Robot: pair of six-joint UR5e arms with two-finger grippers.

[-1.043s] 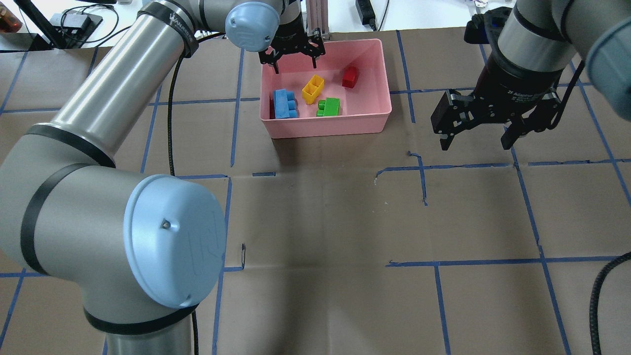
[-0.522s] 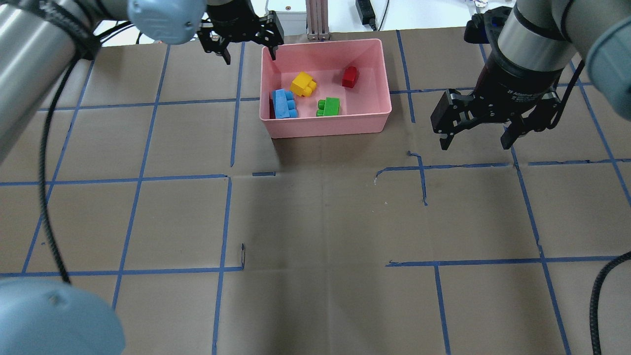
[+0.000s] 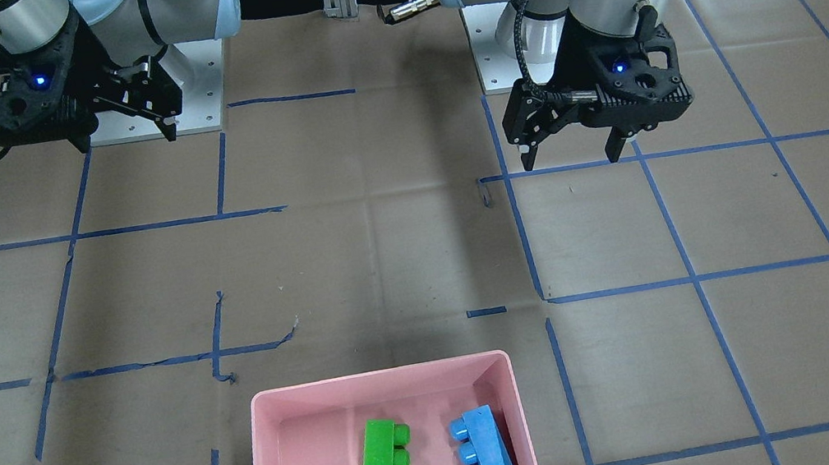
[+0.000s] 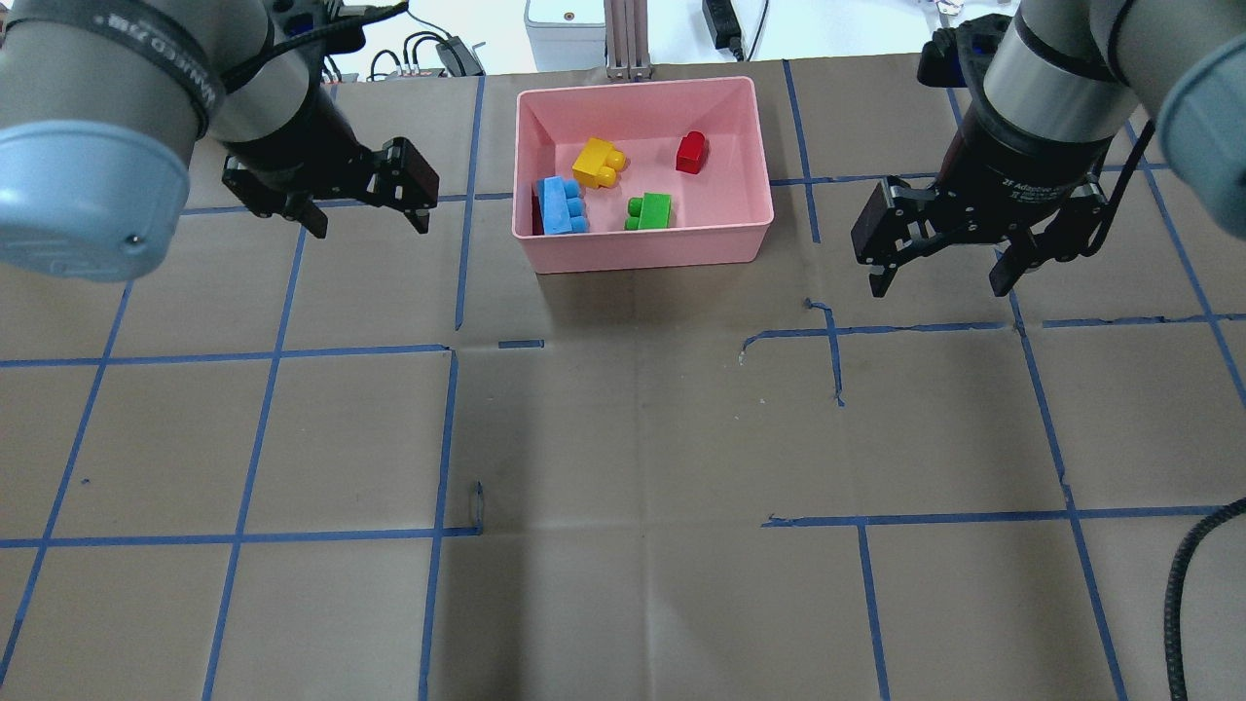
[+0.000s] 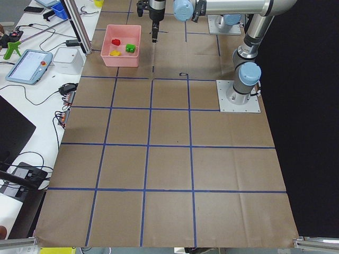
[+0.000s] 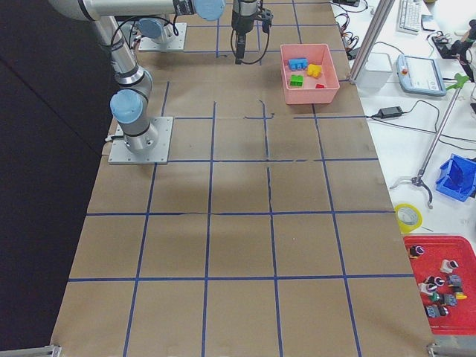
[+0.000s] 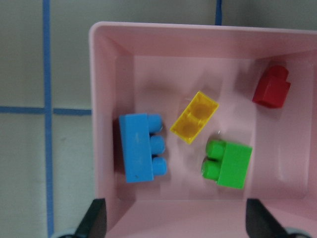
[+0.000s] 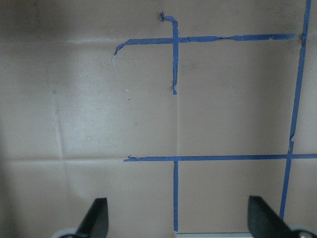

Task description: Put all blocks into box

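The pink box (image 4: 642, 255) stands at the far middle of the table. In it lie the yellow block (image 4: 598, 163), the red block (image 4: 691, 153), the light-blue block (image 4: 559, 206) and the green block (image 4: 649, 211). My left gripper (image 4: 370, 226) is open and empty above the table, left of the box. My right gripper (image 4: 938, 287) is open and empty, right of the box. The front-facing view shows the box (image 3: 267, 455), the left gripper (image 3: 571, 159) and the right gripper (image 3: 125, 138). The left wrist view shows all the blocks inside the box (image 7: 106, 74).
Brown paper with blue tape lines (image 4: 448, 350) covers the table. An aluminium post (image 4: 625, 39) and cables stand just beyond the box's far edge. A cable (image 4: 1183, 584) hangs at the near right. The right wrist view shows only paper and tape (image 8: 174, 158).
My left gripper has drawn back from over the box's far side to the left and nearer, clear of the box. The yellow block has tipped over and settled. The right arm has not moved.
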